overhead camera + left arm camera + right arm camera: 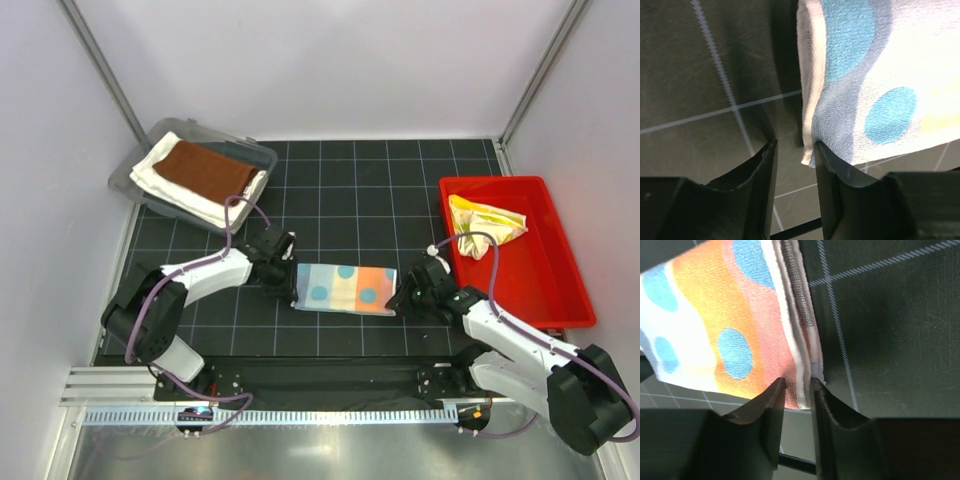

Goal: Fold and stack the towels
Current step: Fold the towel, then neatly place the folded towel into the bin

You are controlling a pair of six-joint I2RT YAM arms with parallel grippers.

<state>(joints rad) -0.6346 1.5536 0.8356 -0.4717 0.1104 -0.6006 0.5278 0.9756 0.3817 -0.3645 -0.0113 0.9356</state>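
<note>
From above, the folded dotted towel point(345, 288) lies on the desk point(350, 190) between the arms. It looks soft and light, probably best pinched at its end edges. The grey bin point(205, 128) and red bin point(530, 275) stand well apart from it.

Left wrist: the left jaws are part-open, with a towel corner between them touching one.

Right wrist: the right jaws straddle the folded edge, but I cannot tell whether they pinch it.

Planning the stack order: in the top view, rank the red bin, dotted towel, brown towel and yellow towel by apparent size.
1. red bin
2-3. dotted towel and brown towel: too alike to rank; the brown lies farther away
4. yellow towel, crumpled
</note>
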